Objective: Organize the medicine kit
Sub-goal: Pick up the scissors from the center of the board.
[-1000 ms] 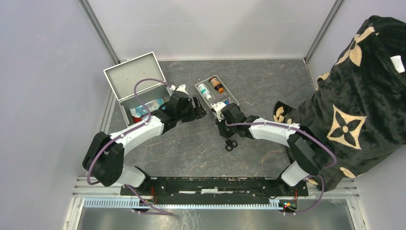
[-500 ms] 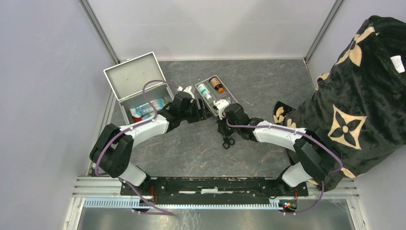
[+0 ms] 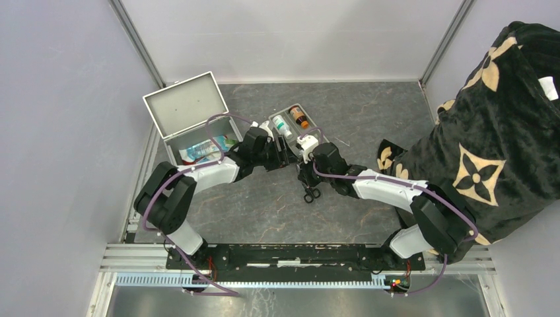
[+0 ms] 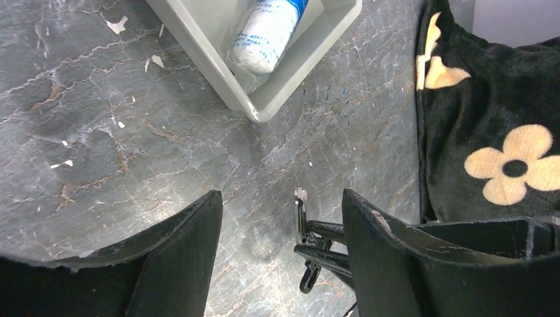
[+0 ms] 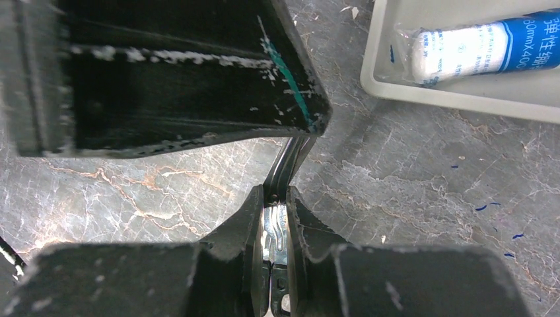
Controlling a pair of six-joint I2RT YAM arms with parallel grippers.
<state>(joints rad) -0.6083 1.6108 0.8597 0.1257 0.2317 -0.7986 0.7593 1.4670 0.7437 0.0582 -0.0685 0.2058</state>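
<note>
Your left claw (image 4: pixel 282 198) hangs apart beside the grey tray (image 4: pixel 264 113); your right claw (image 5: pixel 276 198) is clamped on scissors (image 3: pixel 309 193). The medicine kit (image 3: pixel 183 104) sits open, far left on the counter (image 3: pixel 370 112).

Black cloth (image 3: pixel 502 132) with cream flowers, grey veined tabletop (image 3: pixel 370 112), possibly amber bottle (image 3: pixel 299 117).

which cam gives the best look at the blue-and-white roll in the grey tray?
Right wrist: the roll lies side-on in the tray, printed label clear, far end cut off. Left wrist shows mostly its white end at the top edge. Top external: I can't make it out.
</note>
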